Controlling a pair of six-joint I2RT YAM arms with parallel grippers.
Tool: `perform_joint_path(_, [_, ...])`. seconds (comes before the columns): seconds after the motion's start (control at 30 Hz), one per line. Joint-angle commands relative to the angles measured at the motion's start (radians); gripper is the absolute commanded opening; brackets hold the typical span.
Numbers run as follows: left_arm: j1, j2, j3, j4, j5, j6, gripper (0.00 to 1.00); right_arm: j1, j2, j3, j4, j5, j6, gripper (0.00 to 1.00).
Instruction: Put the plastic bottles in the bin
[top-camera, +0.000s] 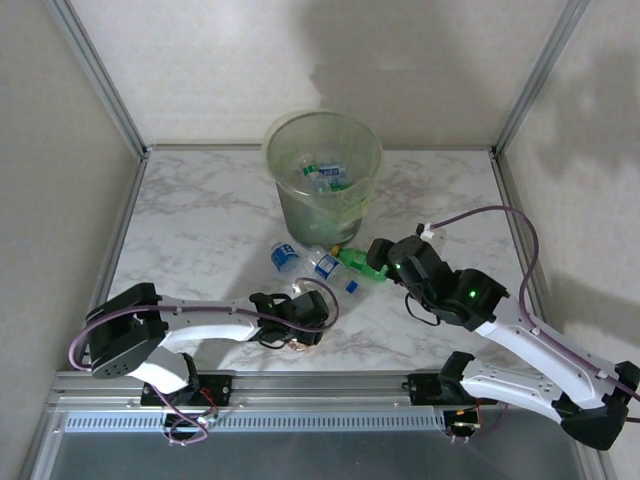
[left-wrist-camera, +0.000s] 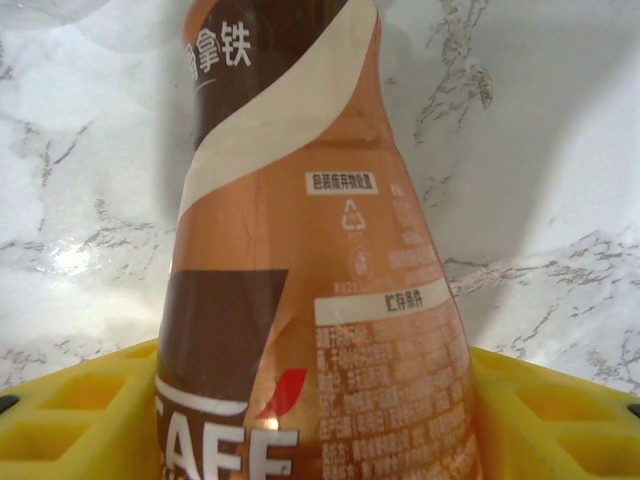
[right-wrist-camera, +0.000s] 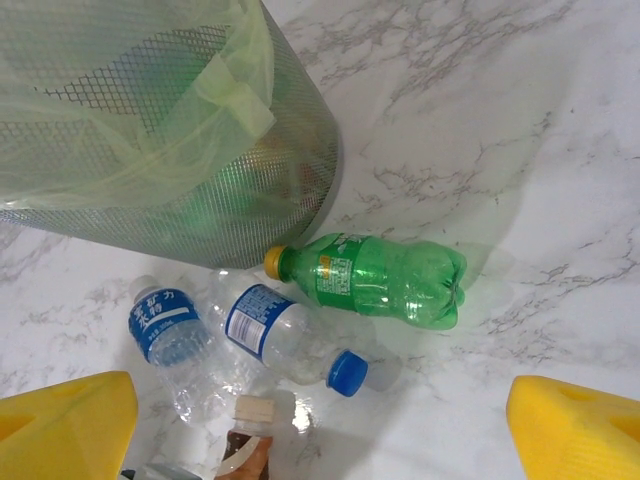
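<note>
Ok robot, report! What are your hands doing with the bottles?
Left hand gripping brown coffee bottle. Right hand open, green bottle just ahead. Two blue-label bottles lying near bin, none blocking it.

The table top (right-wrist-camera: 520, 150) is finished in glossy white marble pattern with grey veins. A fine mesh wall is seen on the bin (right-wrist-camera: 200, 190), lined with thin, crinkled, translucent pale-green film (right-wrist-camera: 120, 60). The green bottle (right-wrist-camera: 385, 280) is made of shiny translucent plastic; the clear bottles (right-wrist-camera: 285, 335) are wrapped in glossy blue labels. The coffee bottle (left-wrist-camera: 310, 300) is covered in smooth brown-and-orange printed film. The fingers (left-wrist-camera: 70, 410) of the left gripper (left-wrist-camera: 315, 430) and right gripper (right-wrist-camera: 320, 420) are moulded in matt yellow plastic. The frame rail (top-camera: 320, 385) is made of brushed metal.
</note>
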Motion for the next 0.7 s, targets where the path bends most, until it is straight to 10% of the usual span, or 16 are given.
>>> perform_joint_path(0.0, [-0.018,-0.04,0.036,-0.037,-0.064,0.02,0.54,-0.014,-0.018,-0.006,-0.001,0.004,-0.012,0.95])
perform_joint_path(0.23, [-0.053,-0.14,0.098,-0.059,-0.166,0.094,0.48,-0.062,-0.024,0.061,0.015,-0.05,-0.106,0.95])
perform_joint_path(0.67, [-0.054,-0.32,0.237,-0.018,-0.266,0.483,0.49,-0.256,0.132,0.215,0.193,-0.709,-0.338,0.9])
